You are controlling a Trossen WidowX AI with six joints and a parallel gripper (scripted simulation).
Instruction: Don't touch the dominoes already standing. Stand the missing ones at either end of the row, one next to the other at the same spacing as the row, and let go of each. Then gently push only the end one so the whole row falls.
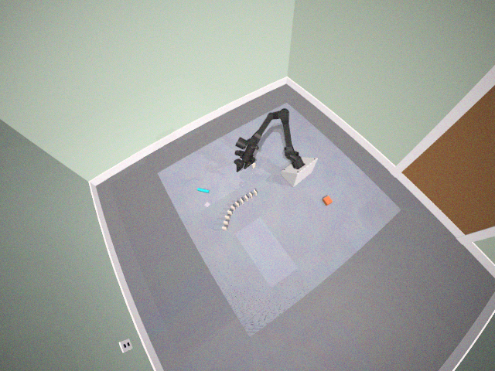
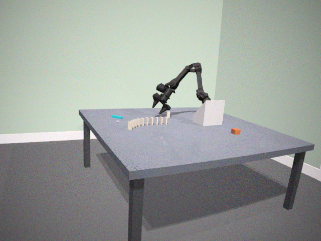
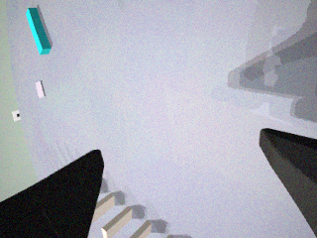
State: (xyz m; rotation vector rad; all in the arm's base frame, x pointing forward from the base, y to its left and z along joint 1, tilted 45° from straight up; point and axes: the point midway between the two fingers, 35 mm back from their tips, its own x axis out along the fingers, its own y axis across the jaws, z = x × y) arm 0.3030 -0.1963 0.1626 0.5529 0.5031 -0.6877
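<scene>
A curved row of several cream dominoes (image 1: 237,204) (image 2: 147,121) stands upright on the table; a few of them (image 3: 118,222) show at the bottom of the wrist view. One more cream domino (image 1: 253,165) (image 2: 168,114) stands upright by itself, off the arm-side end of the row and apart from it. My gripper (image 1: 241,169) (image 2: 156,110) (image 3: 182,147) is open and empty, tilted downward above the table near the lone domino. In the wrist view the lone domino is not visible between the fingers, and the left finger hides part of the row.
A cyan bar (image 1: 203,190) (image 2: 117,117) (image 3: 39,31) and a small pale flat piece (image 1: 206,204) (image 2: 118,121) (image 3: 40,89) lie left of the row. An orange block (image 1: 327,200) (image 2: 235,131) lies right of the arm's white wedge base (image 1: 299,174) (image 2: 213,112).
</scene>
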